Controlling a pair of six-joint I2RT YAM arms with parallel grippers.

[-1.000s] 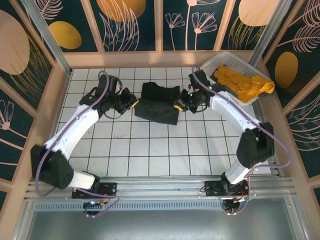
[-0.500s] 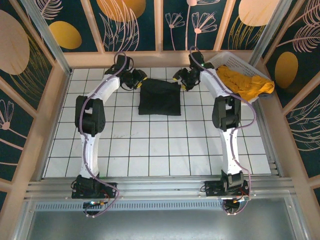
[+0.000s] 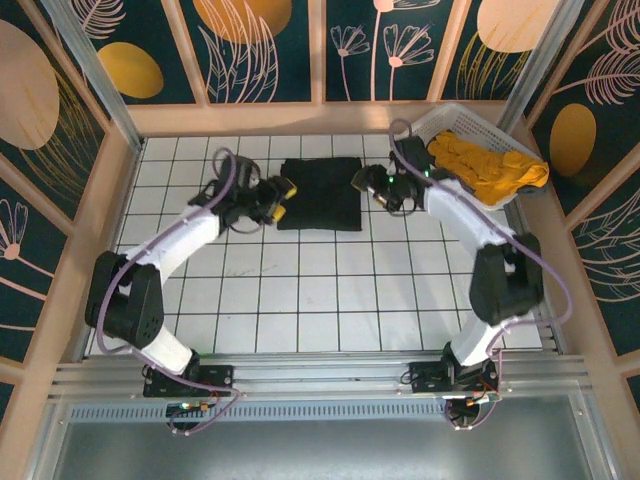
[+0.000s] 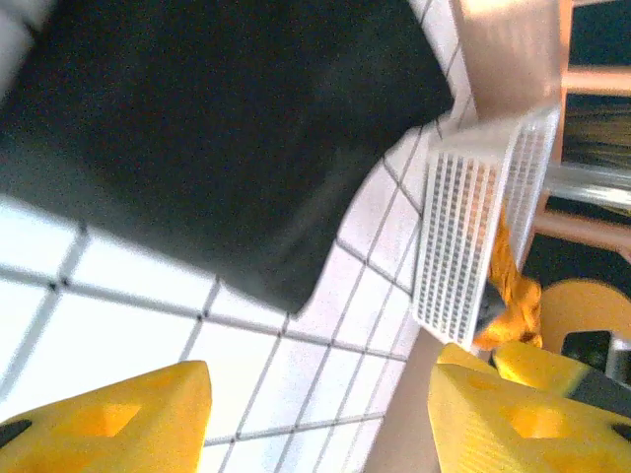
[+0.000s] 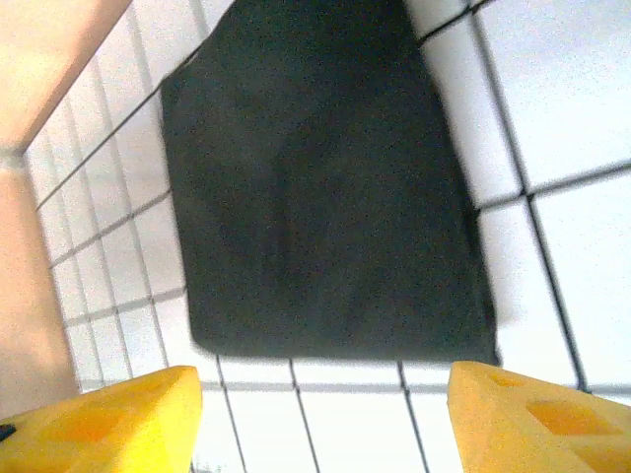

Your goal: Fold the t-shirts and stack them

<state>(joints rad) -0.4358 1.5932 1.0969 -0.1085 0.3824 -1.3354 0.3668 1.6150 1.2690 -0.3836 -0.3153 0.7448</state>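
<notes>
The black t-shirt (image 3: 321,193) lies folded into a flat rectangle at the far middle of the white tiled table (image 3: 300,290). It also shows dark and flat in the left wrist view (image 4: 217,128) and the right wrist view (image 5: 320,187). The mustard-orange t-shirt (image 3: 490,165) is bunched in the white lattice basket (image 3: 445,120) at the far right; a strip of it (image 4: 513,286) shows behind the basket wall (image 4: 473,227). My left gripper (image 3: 281,199) hangs open just left of the black shirt, holding nothing. My right gripper (image 3: 362,185) hangs open just right of it, also empty.
A wooden rail (image 3: 300,118) and patterned panels close the back and sides of the table. The basket stands tilted in the far right corner. Bare tiles stretch in front of the black shirt toward the arm bases (image 3: 190,380).
Both arms have drawn back from the far edge of the black shirt to its left and right sides. The shirt now lies flatter and squarer than a second ago.
</notes>
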